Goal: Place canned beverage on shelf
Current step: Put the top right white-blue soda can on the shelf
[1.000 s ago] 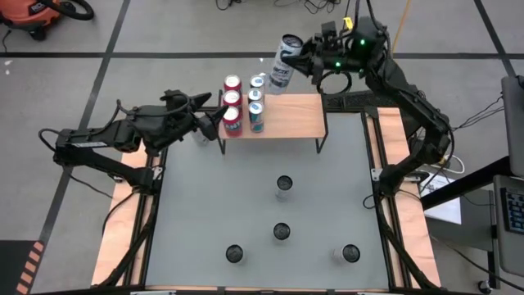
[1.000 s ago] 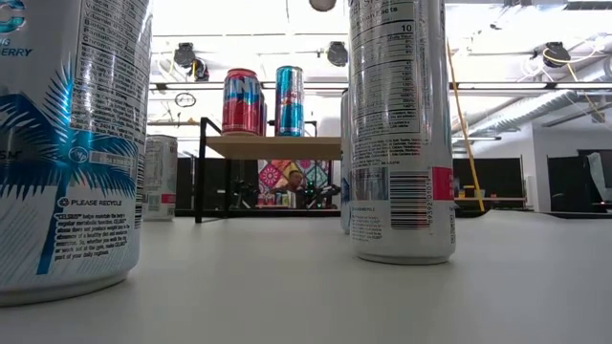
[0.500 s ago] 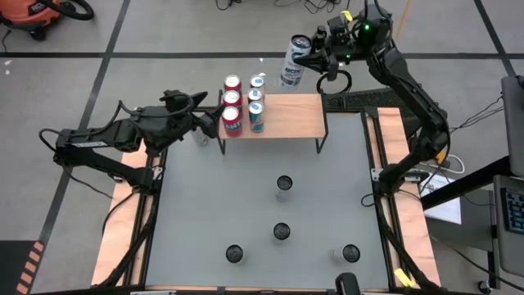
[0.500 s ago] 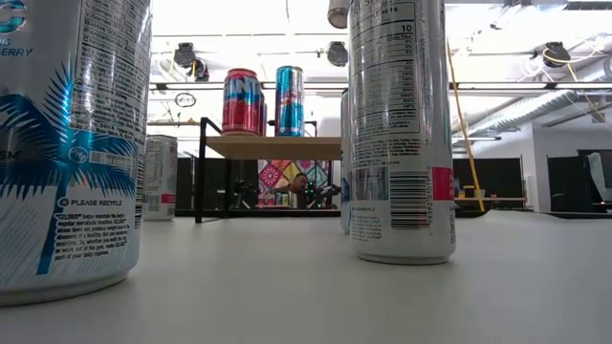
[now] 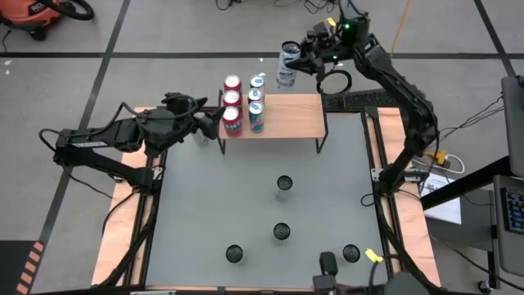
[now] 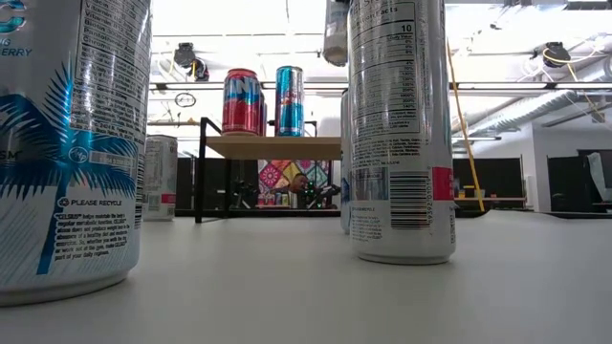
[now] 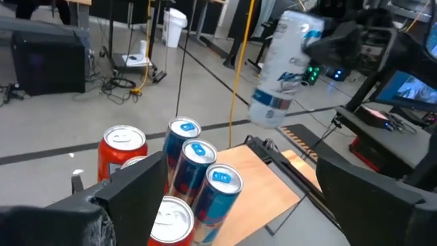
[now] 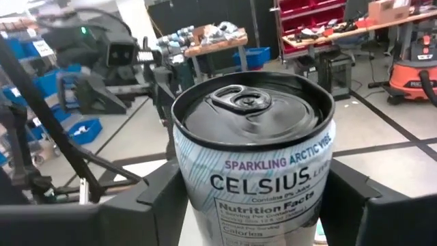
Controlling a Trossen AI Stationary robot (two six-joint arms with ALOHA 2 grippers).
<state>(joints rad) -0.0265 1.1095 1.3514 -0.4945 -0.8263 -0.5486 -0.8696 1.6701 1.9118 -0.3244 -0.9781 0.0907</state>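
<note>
My right gripper (image 5: 298, 61) is shut on a white canned beverage (image 5: 286, 64) in the air just past the far edge of the shelf (image 5: 286, 117), a light wooden top on black legs. Red cans (image 5: 232, 100) and blue cans (image 5: 256, 98) stand in two rows on the shelf's left end. In the low view only the held can's bottom (image 6: 335, 36) shows, above the shelf (image 6: 277, 146). My left gripper (image 5: 211, 121) stands open beside the shelf's left end, touching nothing. My right gripper pinches the white can's side wall (image 8: 192, 202) between its two fingers (image 8: 156, 199), below the top rim. The fingers lie level and come from the table's right. The can hangs clear of everything, nearly upright with its tab end up, leaning slightly.
Several more cans stand on the grey table: one at mid table (image 5: 284, 183), one nearer (image 5: 281, 232), two by the near edge (image 5: 236, 254) (image 5: 350, 253). Another can (image 6: 160, 177) stands on the table left of the shelf. The shelf's right half (image 5: 299, 123) is bare wood.
My right gripper has gone down with the white can beyond the shelf's far edge. The can, which leaned strongly a second ago, now stands closer to upright, and its bottom has sunk into the top of the low view.
</note>
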